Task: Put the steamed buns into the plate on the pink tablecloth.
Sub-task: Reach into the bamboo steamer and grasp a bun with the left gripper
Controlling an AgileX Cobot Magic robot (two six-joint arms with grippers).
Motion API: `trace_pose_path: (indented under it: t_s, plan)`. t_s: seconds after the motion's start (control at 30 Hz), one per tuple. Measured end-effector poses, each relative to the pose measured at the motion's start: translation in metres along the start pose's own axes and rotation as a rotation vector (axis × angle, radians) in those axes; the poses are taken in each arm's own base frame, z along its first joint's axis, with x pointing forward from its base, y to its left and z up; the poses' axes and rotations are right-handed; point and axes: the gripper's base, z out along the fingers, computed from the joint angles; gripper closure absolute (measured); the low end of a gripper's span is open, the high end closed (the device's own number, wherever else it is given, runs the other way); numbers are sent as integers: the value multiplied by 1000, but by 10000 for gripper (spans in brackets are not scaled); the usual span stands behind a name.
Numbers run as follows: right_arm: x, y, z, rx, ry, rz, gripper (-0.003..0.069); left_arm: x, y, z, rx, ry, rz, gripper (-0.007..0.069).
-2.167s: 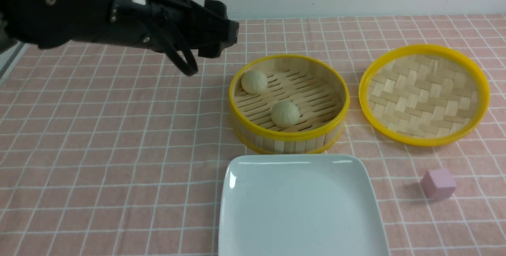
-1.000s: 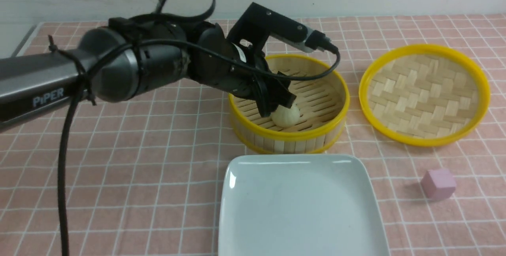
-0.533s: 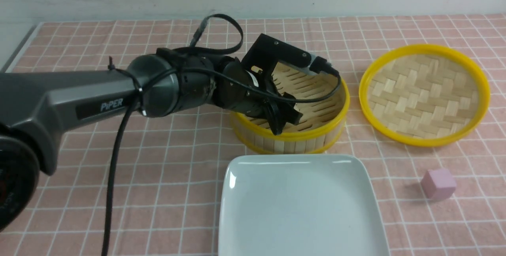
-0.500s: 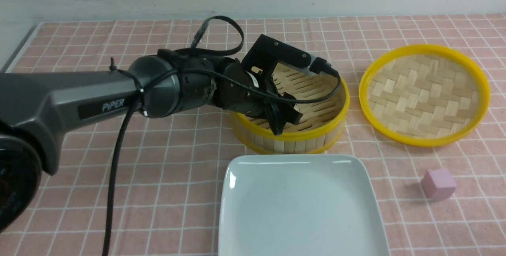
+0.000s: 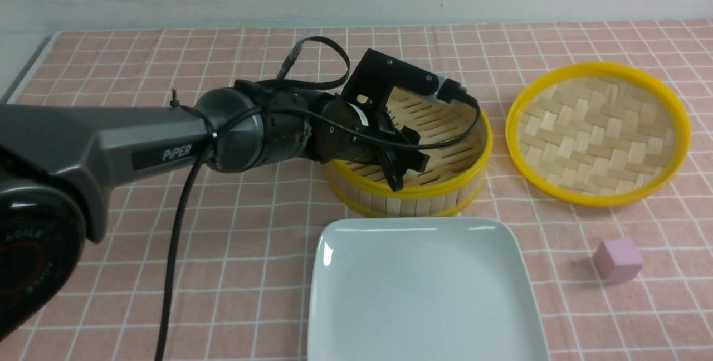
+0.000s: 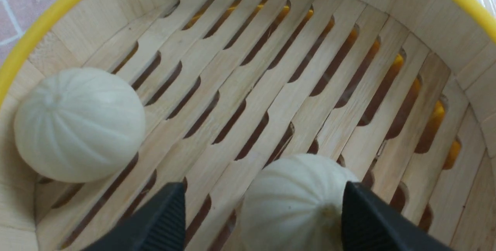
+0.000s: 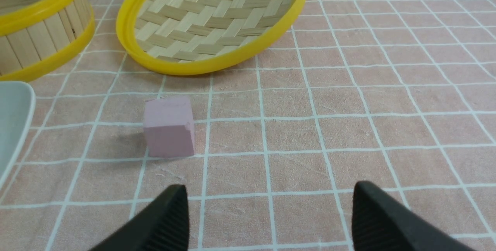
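Two steamed buns lie in the round bamboo basket (image 5: 445, 188). In the left wrist view one bun (image 6: 79, 125) rests against the basket wall. The other bun (image 6: 294, 200) sits between the fingers of my left gripper (image 6: 262, 184). The jaws are open around it: one finger touches its side and a gap remains at the other. In the front view my left gripper (image 5: 404, 169) is down inside the basket and the arm hides both buns. The white square plate (image 5: 423, 294) lies bare on the pink tablecloth (image 5: 223, 238), just in front of the basket. My right gripper (image 7: 269, 189) is open over bare cloth.
The yellow-rimmed woven lid (image 5: 599, 132) lies upturned to the right of the basket. A small pink cube (image 5: 617, 259) stands on the cloth right of the plate, also shown as the cube (image 7: 168, 127) ahead of my right gripper. The plate's corner (image 7: 13, 119) shows beside it.
My left arm swung in from the left and dropped into the basket. Its fingers sank around the near bun, which they now hide in the front view. The jaws have narrowed slightly.
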Motion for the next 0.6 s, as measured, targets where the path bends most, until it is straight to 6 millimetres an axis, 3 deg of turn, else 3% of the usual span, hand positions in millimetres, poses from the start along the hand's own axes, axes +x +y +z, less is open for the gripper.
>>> trace_pose_path:
  t_s: [0.23,0.33,0.47,0.6]
  plan:
    - [0,0,0,0,0,0,111,1,0,4,-4,-14,-8,206]
    - [0,0,0,0,0,0,111,0,1,4,-8,-31,-9,314]
    - [0,0,0,0,0,0,111,-1,1,3,-8,-37,-20,564]
    - [0,0,0,0,0,0,111,-8,0,-7,-2,-38,-22,598]
